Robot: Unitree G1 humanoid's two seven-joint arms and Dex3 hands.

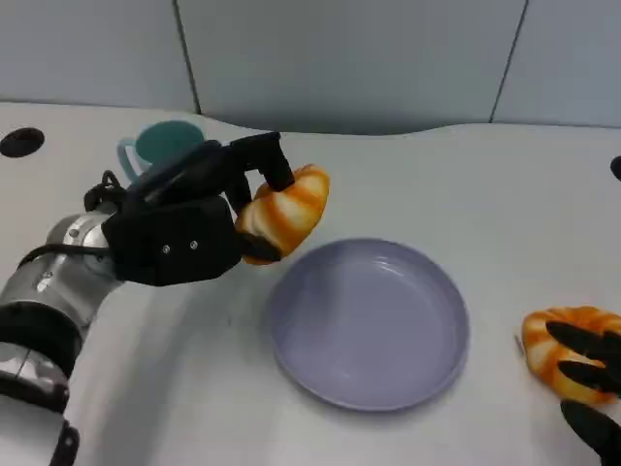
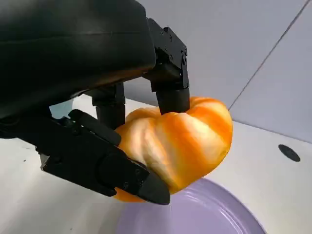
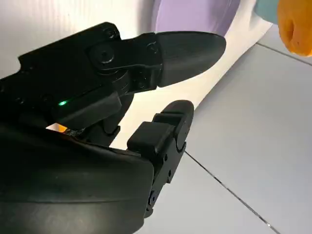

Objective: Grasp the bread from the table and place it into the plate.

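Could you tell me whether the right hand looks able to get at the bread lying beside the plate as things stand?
Probably yes. The right hand already lies over that bread on the table, just off the plate, with nothing between them. The left hand holds another bread well away.

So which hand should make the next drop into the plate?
Left. The left hand already holds an orange-and-white striped bread roll lifted beside the round lilac plate, near its rim. The right hand merely hovers open near a second striped roll lying on the white table.
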